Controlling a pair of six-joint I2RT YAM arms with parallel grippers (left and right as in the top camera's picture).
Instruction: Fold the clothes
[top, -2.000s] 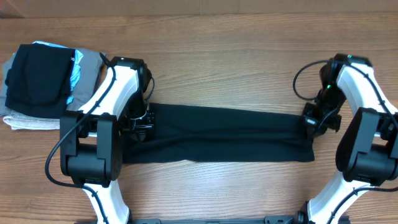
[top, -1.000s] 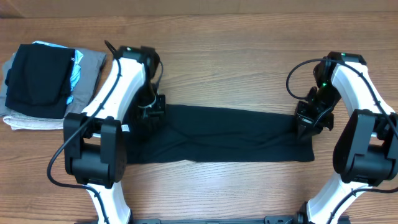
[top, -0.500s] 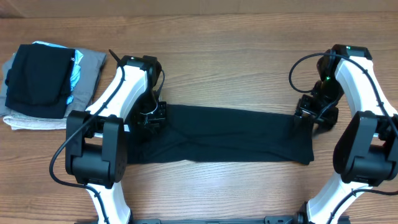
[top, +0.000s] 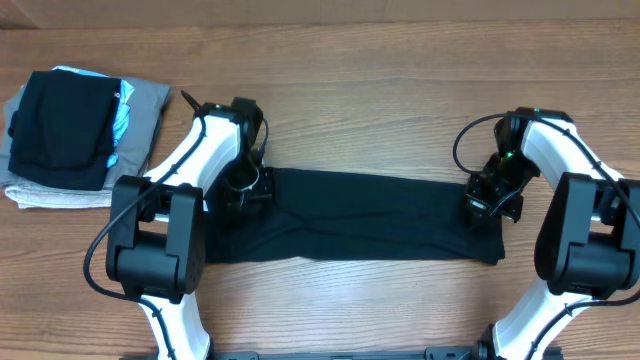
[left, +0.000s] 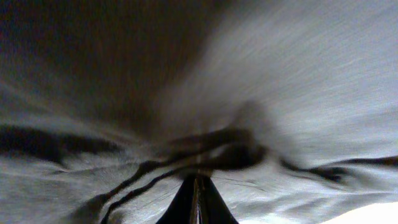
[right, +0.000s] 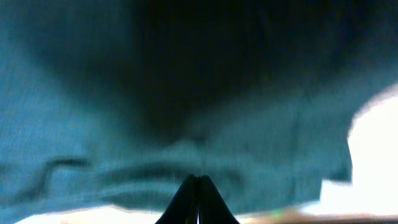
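Fold lengthwise, by the look of the layout: raise both far corners of the long black fabric garment (top: 370, 220) together, carry them toward the near edge at one even height, and lay far hem onto near hem. Hold the cloth taut from left to right to prevent sagging in the middle. Lift only high enough to clear the lower layer, without dragging the near edge, already a little uneven toward the left. Match pace on both sides to avoid a skewed fold, and release only after flattening the crease.

Spread left to right across the middle of the brown wooden counter (top: 380, 90), well apart from the stack of folded clothes (top: 70, 125) at the far left. Down on the left part, the left gripper (top: 244, 189); down on the right end, the right gripper (top: 486, 204). Closed to a point in both wrist views, no gap at the tips; probably pinching a thin layer of cloth each, judging by creases running into the left tips.

Both wrist views badly blurred and washed out, grey on the left, teal on the right, with no hem or seam to pick out. From overhead, fingertips and gripped cloth hidden under the wrists. Impossible to tell the kind of garment or the number of layers. Lower pieces of the stack mostly covered by the dark piece on top
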